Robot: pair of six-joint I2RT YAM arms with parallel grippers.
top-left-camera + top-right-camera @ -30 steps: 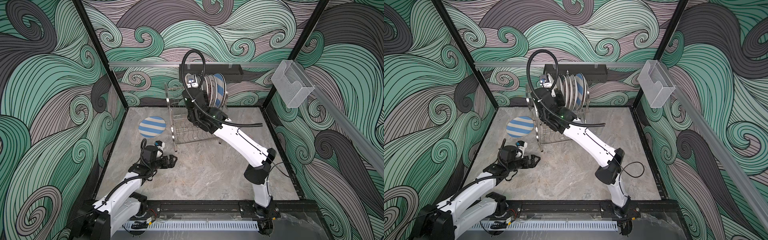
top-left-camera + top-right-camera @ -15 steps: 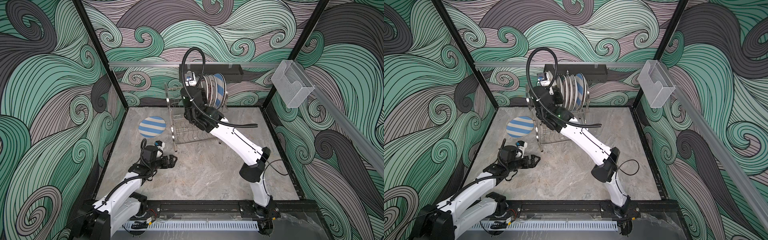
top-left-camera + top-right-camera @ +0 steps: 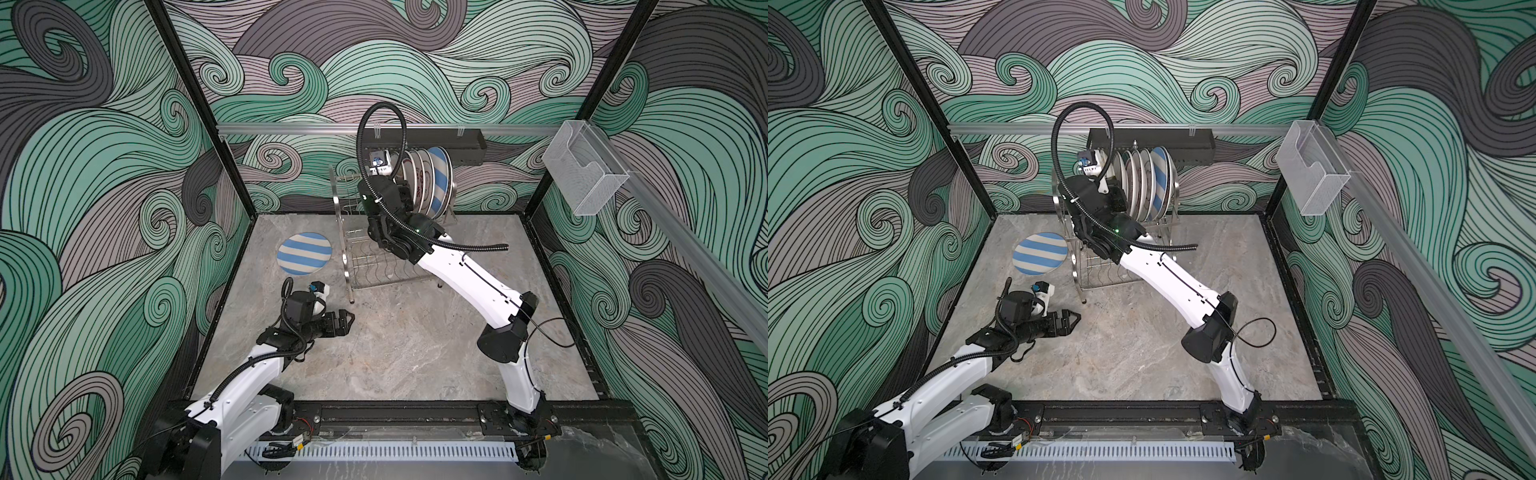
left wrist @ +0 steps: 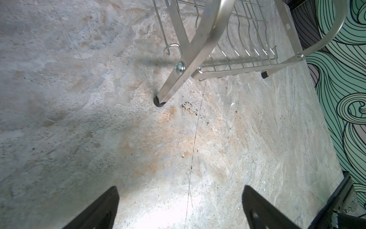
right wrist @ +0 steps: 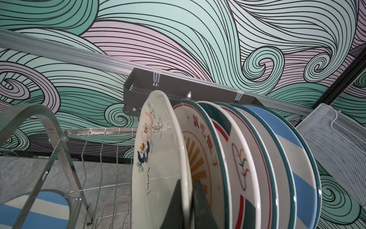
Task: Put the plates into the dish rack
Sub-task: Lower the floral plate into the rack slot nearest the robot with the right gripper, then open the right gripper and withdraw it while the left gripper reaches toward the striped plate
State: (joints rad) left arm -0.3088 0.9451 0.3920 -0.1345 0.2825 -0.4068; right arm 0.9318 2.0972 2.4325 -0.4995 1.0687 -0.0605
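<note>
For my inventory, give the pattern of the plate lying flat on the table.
The flat plate has broad blue-and-white stripes, clearest in a top view.

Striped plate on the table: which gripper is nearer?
Left. Left gripper hangs open just in front of the striped plate; right gripper is up at the dish rack, clamping a cream plate.

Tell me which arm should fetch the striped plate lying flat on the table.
Left. The left gripper is open and empty, low over the table near the striped plate. The right gripper is up at the dish rack, clamped on the cream plate in its upper tier.
</note>
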